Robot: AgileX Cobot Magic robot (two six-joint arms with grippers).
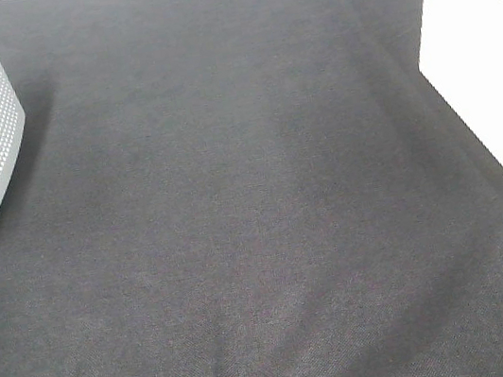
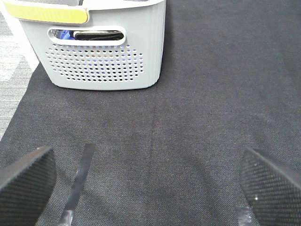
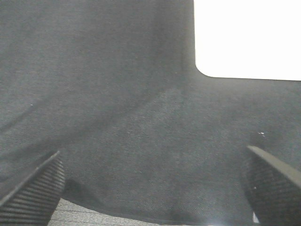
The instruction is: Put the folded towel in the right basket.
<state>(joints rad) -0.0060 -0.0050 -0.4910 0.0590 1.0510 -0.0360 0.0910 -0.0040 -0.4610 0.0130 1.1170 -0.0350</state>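
dark woven cloth tabletop [image 1: 253,198] shows no folded towel; white basket [image 1: 487,46] at two o'clock lies nearer the wide-open, empty right gripper [image 3: 150,188]; left gripper [image 2: 150,183] wide too.

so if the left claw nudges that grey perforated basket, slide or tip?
Probably slides. The grey basket looks like thin perforated plastic with a broad flat base, so likely light and stable. The black cloth under it may grip somewhat. Dark and blue items show through its handle slot, adding some weight low down.
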